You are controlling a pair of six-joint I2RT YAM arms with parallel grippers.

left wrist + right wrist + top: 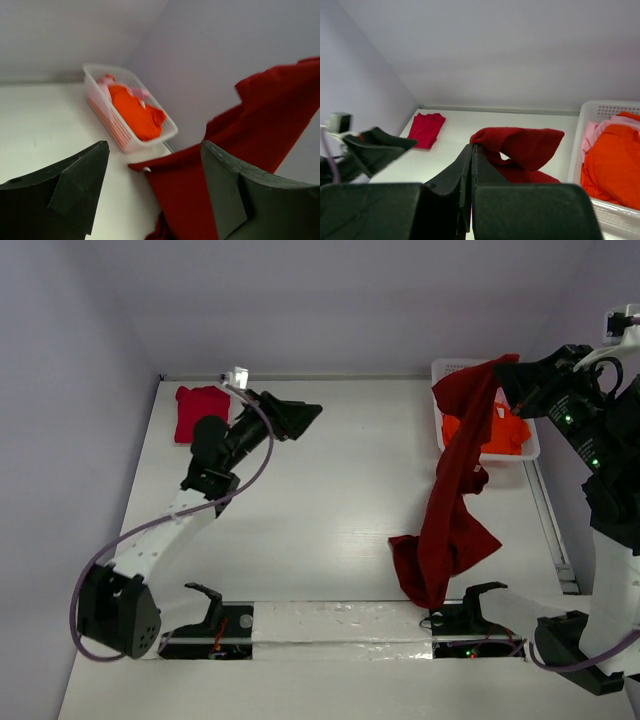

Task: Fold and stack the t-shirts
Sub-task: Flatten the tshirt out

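Overhead view of a white counter [320, 510] with two black robot arms mounted at its near edge. The right gripper [512, 378] is raised high over the far right corner, its jaws pressed together on one end of a large dark red t-shirt [455, 500]. The shirt hangs down from it in a long twisted drape, and its lower end lies bunched on the counter near the right arm's base. Just behind the hanging cloth, against the far right wall, stands a white lattice basket [528, 450] holding a bright orange t-shirt [500, 430]. The wrist view shows a pale pink t-shirt [592, 132] beside the orange one at the far end of the basket. The left gripper [300, 420] hovers above the far left part of the counter, its jaws spread wide and holding nothing. Just to its left, in the far left corner, a crimson-pink t-shirt [200, 410] lies folded flat on the counter
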